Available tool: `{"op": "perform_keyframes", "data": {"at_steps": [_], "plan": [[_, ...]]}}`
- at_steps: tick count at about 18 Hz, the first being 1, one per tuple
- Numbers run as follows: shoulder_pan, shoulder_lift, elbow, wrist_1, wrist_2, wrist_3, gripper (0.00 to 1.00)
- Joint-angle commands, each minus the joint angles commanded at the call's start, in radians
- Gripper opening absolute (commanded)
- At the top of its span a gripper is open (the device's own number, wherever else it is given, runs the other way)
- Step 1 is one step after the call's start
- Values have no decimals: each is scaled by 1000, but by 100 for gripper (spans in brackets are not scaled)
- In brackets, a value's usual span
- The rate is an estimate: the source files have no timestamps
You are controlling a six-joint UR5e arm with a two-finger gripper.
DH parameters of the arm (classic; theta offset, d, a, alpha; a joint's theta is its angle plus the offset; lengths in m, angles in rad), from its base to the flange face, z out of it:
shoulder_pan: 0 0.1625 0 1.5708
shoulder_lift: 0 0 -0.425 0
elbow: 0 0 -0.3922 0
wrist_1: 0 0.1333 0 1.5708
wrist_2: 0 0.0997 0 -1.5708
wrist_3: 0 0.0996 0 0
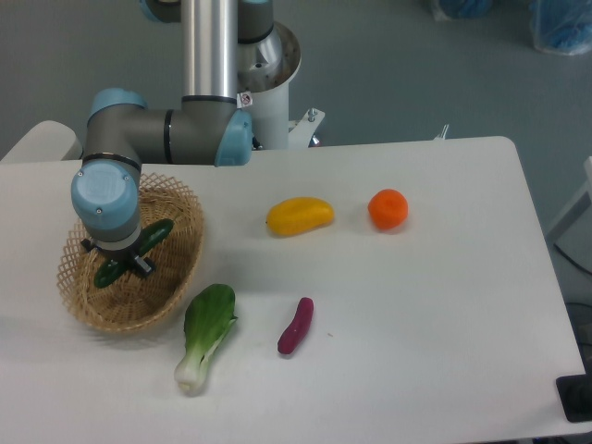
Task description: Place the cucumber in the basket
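The dark green cucumber (159, 233) lies slantwise over the inside of the tan wicker basket (181, 270) at the left of the table. Its two ends stick out from under my wrist. My gripper (128, 256) points straight down over the basket and is closed around the cucumber's middle. The blue wrist hides most of the fingers; only small black parts show beside the cucumber. I cannot tell whether the cucumber touches the basket floor.
A light-green bok choy (206, 331) lies just right of the basket's front. A purple eggplant piece (296, 326), a yellow mango (300, 215) and an orange (388, 209) lie further right. The arm's base stands at the table's back edge.
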Motion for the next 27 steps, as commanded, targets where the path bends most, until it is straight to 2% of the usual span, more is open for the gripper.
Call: {"op": "perform_keyframes", "data": {"at_steps": [6,9,15,18,22,24,27], "plan": [[11,0,52,0,104,6,100],[67,2,81,-3,106,64,100],[141,-3,159,-5,107,96,100],[186,-8,169,-6,107,193,100],[242,-52,207,-3,109,319,100],[285,-75,239,-5,109,380,100],[360,-87,247,-8,109,516,100]]}}
